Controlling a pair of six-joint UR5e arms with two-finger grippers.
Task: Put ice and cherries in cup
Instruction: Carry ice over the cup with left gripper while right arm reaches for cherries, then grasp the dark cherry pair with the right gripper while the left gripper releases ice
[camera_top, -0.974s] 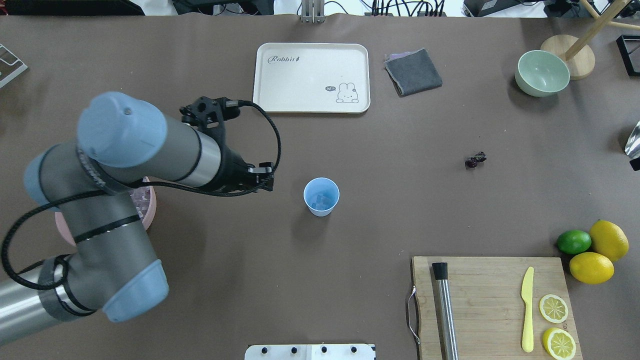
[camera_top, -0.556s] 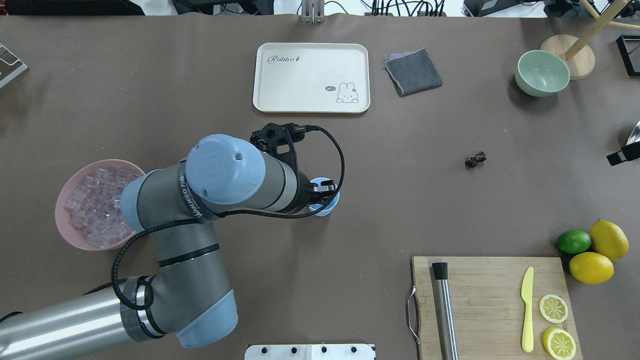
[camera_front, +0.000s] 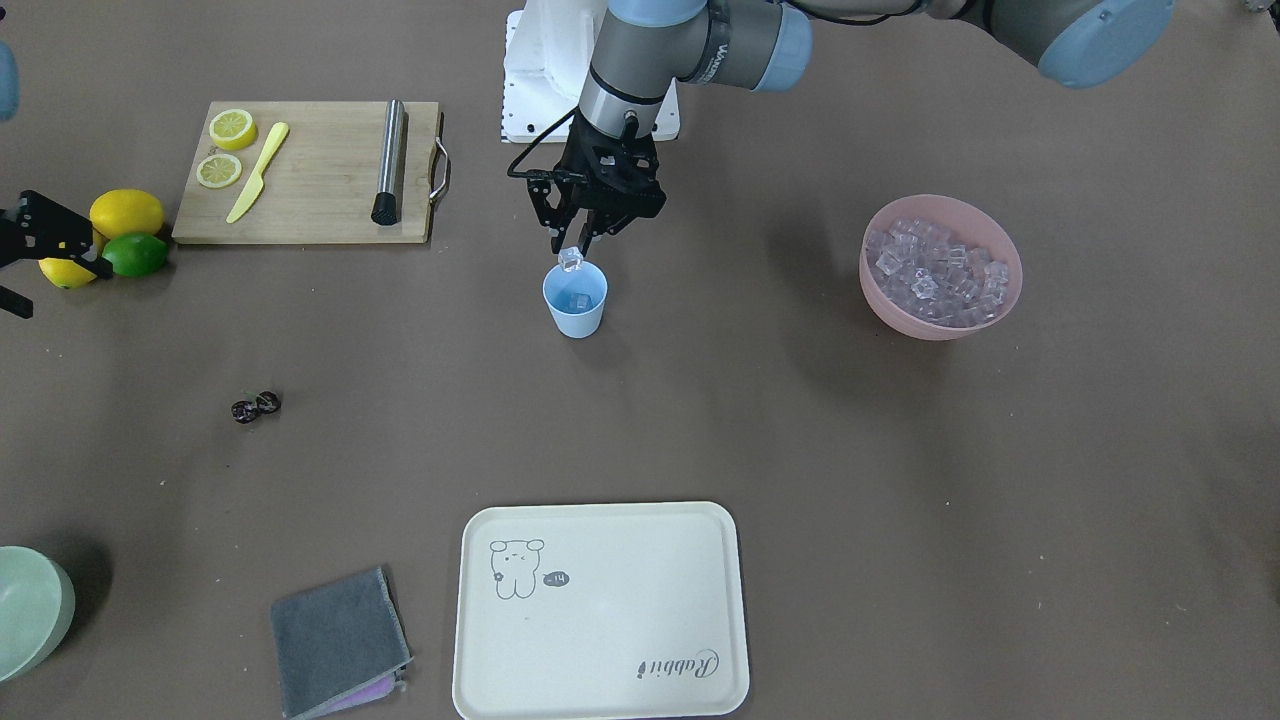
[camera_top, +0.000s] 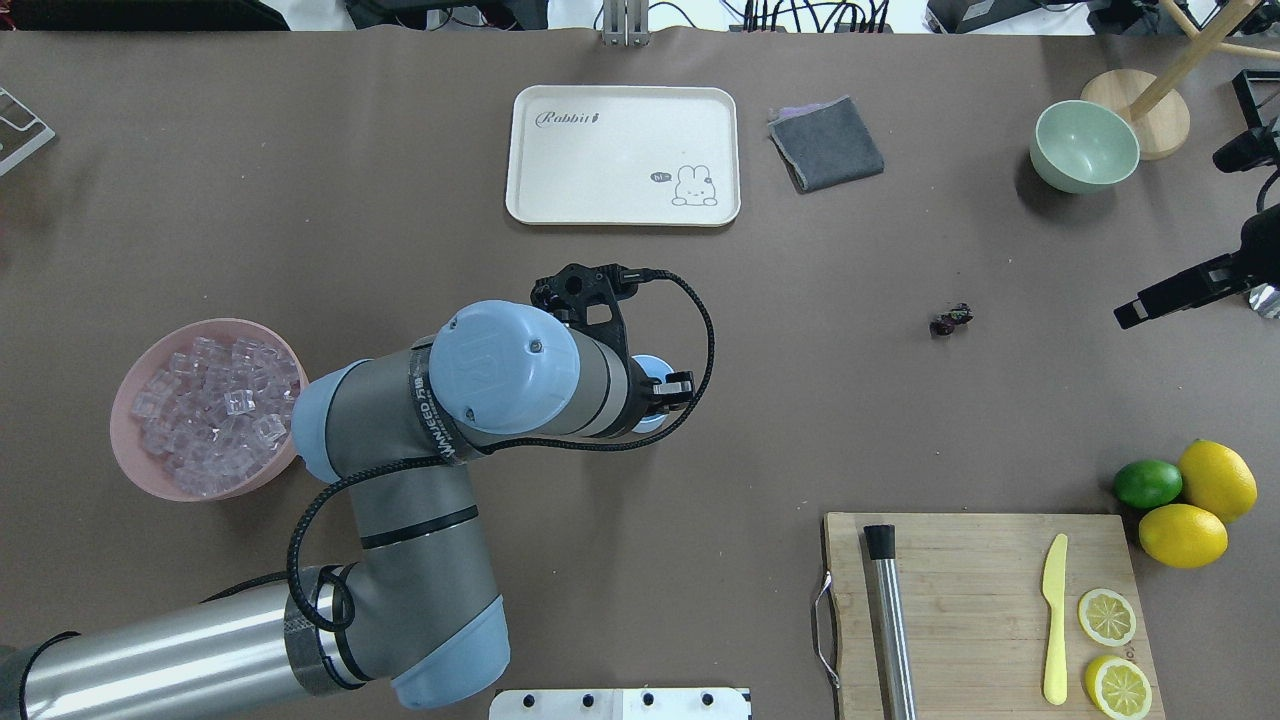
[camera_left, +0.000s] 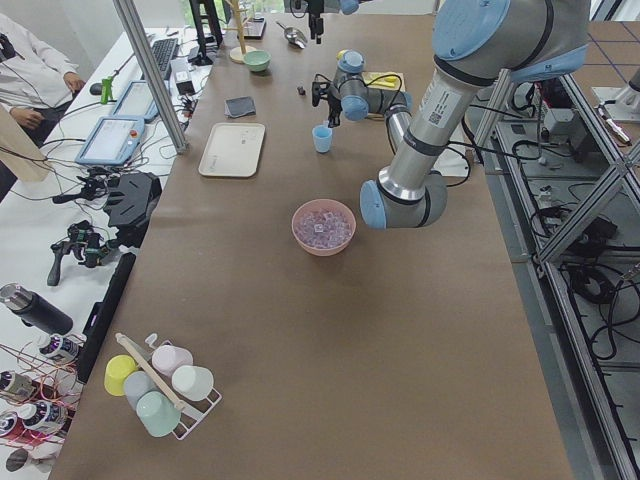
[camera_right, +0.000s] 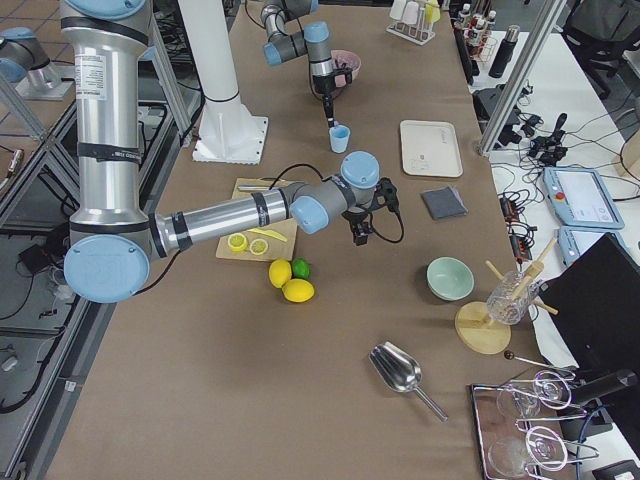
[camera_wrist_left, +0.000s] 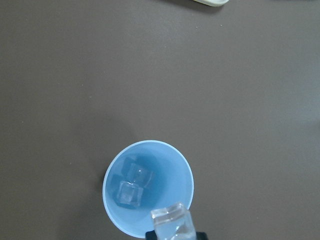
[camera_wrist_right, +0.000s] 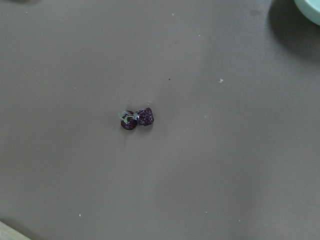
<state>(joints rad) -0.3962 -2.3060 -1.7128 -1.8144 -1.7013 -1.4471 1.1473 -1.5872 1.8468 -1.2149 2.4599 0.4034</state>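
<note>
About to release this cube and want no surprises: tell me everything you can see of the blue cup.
The cup is a small light-blue tumbler, plastic-looking, tapered, with no handle. It stands upright on the brown table, near its middle, apart from the other items. Two ice cubes lie on its bottom. The left gripper holds a third cube over its rim on the robot's side.

two whole yellow lemons (camera_top: 1217, 480), two cut lemon halves (camera_top: 1107, 616), one green lime (camera_top: 1148, 483), two dark maroon cherries (camera_wrist_right: 137, 118) — one light-blue plastic cup (camera_wrist_left: 175, 175) holding two clear ice cubes (camera_wrist_left: 131, 193).
</note>
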